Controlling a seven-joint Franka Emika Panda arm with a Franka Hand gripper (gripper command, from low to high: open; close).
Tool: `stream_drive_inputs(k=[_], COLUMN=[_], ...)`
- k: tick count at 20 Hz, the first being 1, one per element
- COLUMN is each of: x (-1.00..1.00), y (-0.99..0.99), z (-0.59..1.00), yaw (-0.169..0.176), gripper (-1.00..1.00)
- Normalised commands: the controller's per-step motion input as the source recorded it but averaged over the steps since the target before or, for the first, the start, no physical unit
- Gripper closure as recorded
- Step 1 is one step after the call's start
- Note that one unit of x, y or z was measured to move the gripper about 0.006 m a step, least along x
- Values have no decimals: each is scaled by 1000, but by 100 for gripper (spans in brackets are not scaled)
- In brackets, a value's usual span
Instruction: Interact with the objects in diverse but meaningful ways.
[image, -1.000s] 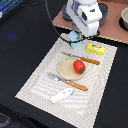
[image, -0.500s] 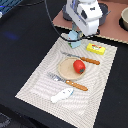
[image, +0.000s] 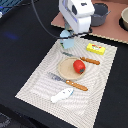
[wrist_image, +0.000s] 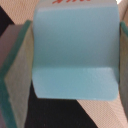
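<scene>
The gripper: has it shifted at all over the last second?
Yes. In the exterior view the gripper has shifted to the left with the light-blue carton, at the placemat's far edge.

Placemat (image: 40, 82) on table. Plate (image: 65, 69) at placemat centre, tomato (image: 79, 66) on it toward exterior view's right. Knife (image: 90, 61) just behind plate on exterior view's right, fork (image: 67, 82) just before plate. Fish (image: 62, 94) at placemat's near edge, before fork. Box (image: 96, 48) at far corner on exterior view's right. Carton (image: 65, 38) (wrist_image: 75, 55) at far edge, between gripper (image: 70, 40) fingers (wrist_image: 15, 85). Pots (image: 100, 14) behind placemat, on board
</scene>
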Motion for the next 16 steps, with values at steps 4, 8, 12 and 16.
stream_drive_inputs(k=[4, 8, 12, 16], x=[-587, -569, -606, -671], y=[-721, -729, -699, -578], z=[-4, -19, -152, -309], yaw=[0, 0, 0, 0], gripper=[100, 100, 100, 100])
